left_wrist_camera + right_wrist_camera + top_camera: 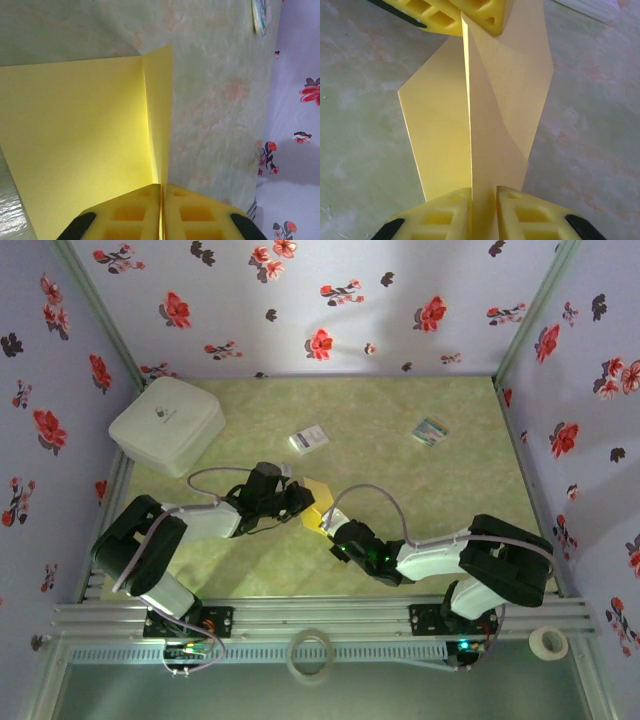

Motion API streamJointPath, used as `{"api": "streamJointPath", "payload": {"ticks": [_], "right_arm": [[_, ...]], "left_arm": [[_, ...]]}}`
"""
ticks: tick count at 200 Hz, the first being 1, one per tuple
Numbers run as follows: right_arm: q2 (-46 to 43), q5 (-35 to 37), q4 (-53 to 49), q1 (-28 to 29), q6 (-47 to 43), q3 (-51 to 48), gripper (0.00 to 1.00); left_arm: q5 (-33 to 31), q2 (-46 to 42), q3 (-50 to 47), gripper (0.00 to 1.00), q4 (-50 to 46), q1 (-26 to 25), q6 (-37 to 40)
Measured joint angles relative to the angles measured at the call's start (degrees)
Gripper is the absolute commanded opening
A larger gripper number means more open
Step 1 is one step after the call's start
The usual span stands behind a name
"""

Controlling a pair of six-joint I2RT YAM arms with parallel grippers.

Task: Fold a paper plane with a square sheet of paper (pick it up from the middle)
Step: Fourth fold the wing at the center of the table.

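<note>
The square sheet of paper (316, 506) is yellow and folded along a raised centre crease, and it is held up between the two grippers in the middle of the table. My left gripper (297, 497) is shut on one end of the crease (161, 186), with the yellow sheet (75, 130) spreading right of it. My right gripper (334, 536) is at the opposite end. Its fingers (483, 192) stand slightly apart, open, with the upright fold of the paper (490, 150) between them, lying against the left finger. The left gripper's fingertips (465, 22) pinch the far end.
A white square box (167, 425) sits at the back left. A small white card with blue print (309, 439) and a multicoloured striped card (430, 431) lie behind the grippers. Two tape rolls (310, 655) (548, 642) rest on the near rail. Flowered walls enclose the table.
</note>
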Motion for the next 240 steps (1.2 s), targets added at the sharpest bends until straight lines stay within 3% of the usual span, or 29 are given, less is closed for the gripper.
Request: {"api": "streamJointPath", "payload": {"ticks": [23, 74, 121, 181, 240], "right_arm": [[0.0, -0.4, 0.0, 0.0, 0.4, 0.0, 0.14], [0.5, -3.0, 0.0, -0.7, 3.3, 0.0, 0.09], [1.5, -8.8, 1.0, -4.0, 8.7, 0.0, 0.07], [3.5, -16.3, 4.0, -7.9, 15.0, -0.1, 0.06], [3.7, -24.4, 7.2, -12.5, 21.4, -1.3, 0.06]], "left_arm": [[0.0, 0.0, 0.0, 0.11, 0.0, 0.1, 0.0], [-1.0, -1.2, 0.0, 0.36, -1.9, 0.2, 0.8], [-5.7, -8.8, -1.1, 0.45, -6.4, 1.2, 1.5], [-8.9, -12.7, -2.1, 0.44, -10.5, 2.6, 2.0], [-7.7, -11.1, -2.2, 0.27, -9.5, 2.6, 2.6]]}}
